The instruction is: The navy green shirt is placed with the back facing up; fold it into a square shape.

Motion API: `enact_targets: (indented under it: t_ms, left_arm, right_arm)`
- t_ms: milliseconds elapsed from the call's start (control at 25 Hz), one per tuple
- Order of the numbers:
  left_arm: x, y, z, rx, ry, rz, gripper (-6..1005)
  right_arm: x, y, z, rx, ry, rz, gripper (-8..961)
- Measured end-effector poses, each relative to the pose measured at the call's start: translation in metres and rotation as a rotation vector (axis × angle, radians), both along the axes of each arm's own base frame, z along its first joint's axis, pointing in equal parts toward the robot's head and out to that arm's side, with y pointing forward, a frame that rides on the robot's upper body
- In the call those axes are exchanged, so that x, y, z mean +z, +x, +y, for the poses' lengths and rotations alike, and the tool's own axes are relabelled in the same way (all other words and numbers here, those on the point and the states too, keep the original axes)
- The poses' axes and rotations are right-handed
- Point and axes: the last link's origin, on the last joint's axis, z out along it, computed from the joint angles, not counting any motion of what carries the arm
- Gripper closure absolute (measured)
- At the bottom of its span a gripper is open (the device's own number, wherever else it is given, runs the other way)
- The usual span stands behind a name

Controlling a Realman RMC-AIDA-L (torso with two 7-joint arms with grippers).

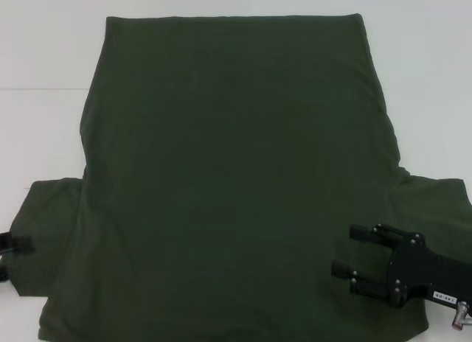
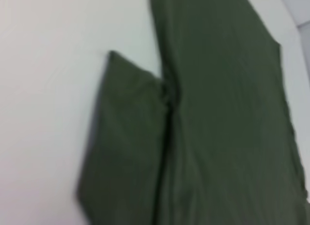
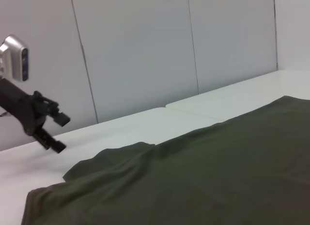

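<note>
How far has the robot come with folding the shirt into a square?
Done: the navy green shirt lies flat, plain side up, both sleeves spread; no fold shows. In hand: the right gripper, fingers open, hovers over the shirt near its right sleeve; the left gripper is beside the left sleeve. Left: every fold.

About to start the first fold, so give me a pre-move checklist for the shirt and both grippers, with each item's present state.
1. navy green shirt spread flat, plain side up: ok.
2. Both sleeves laid out to the sides: ok.
3. right gripper open, over the shirt near its right sleeve: ok.
4. left gripper open, at the left sleeve's outer edge: ok.
5. Either gripper already holding cloth: not ok, neither grips it yet.
6. Near hem fully on the table: cannot tell, it runs out of the head view.
</note>
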Motion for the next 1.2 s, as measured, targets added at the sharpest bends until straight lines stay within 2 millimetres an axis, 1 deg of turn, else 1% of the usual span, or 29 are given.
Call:
enact_targets:
  t_ms: [160, 360, 600, 840, 1000, 1200]
  left_arm:
    - [0.004, -0.013, -0.009, 0.070, -0.003, 0.021, 65]
    - [-0.002, -0.022, -0.010, 0.126, 0.000, 0.015, 65]
    - [-0.008, -0.024, -0.005, 0.143, -0.003, -0.005, 65]
    - [-0.008, -0.028, -0.003, 0.185, 0.017, -0.002, 66]
    - [-0.009, -0.030, -0.004, 0.237, 0.016, -0.031, 66]
    - [-0.008, -0.031, -0.003, 0.248, 0.029, -0.044, 84]
  right_arm:
    - [0.001, 0.000, 0.001, -0.004, 0.009, 0.004, 178]
    - [0.000, -0.001, 0.001, -0.006, 0.010, 0.008, 178]
    - [0.000, 0.001, 0.000, -0.011, 0.010, 0.008, 178]
    - [0.000, 0.001, -0.001, -0.012, 0.010, 0.009, 178]
    - [0.000, 0.001, -0.001, -0.011, 0.010, 0.009, 178]
    - [0.000, 0.001, -0.001, -0.012, 0.010, 0.009, 178]
